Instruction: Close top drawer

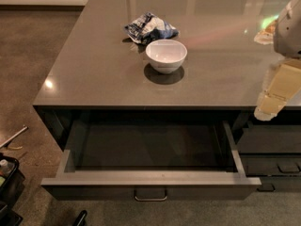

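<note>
The top drawer is pulled far out from under the grey countertop. Its broad shallow dark interior shows nothing in it. A small loop handle sits at the centre of its flat dark grey front. My gripper hangs at the right edge of the view, over the counter's front right edge, above and to the right of the drawer's right side wall. It is apart from the drawer and its handle.
A white bowl and a crumpled blue-and-white bag lie on the countertop. Narrower dark drawers fill the column at the right. Brown floor lies to the left, with dark objects at the lower left corner.
</note>
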Controlling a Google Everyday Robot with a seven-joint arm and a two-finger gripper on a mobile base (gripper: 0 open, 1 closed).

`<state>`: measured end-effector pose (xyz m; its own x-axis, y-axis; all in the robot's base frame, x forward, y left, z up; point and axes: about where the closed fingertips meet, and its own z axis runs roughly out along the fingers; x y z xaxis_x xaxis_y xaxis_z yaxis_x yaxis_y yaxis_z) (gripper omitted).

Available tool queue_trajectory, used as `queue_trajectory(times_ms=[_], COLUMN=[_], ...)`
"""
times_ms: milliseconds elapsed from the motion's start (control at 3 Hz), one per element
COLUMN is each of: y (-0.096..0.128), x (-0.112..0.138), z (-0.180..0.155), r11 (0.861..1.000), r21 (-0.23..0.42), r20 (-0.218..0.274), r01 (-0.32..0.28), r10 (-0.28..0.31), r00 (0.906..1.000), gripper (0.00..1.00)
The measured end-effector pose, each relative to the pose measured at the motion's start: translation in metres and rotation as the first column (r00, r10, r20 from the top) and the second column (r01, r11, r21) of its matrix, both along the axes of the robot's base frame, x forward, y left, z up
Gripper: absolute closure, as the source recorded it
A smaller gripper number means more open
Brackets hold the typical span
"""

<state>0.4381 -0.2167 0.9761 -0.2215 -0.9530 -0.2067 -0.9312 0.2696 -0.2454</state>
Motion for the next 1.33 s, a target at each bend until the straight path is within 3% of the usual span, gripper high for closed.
queue_trajectory(times_ms=[667, 1000, 1333], y=[-0.002, -0.005, -0.008], x=[-0.011, -0.052, -0.099], z=[-0.006, -0.029, -0.082], r11=[1.000, 0.991, 0.955], r21=[0.011, 0.087, 0.178], r20=[0.001, -0.031, -0.138], r01=[0.017, 0.106, 0.238], r10=[-0.017, -0.104, -0.216], r00=[0.9999, 0.9941, 0.9666], gripper=[0.00, 0.00, 0.00])
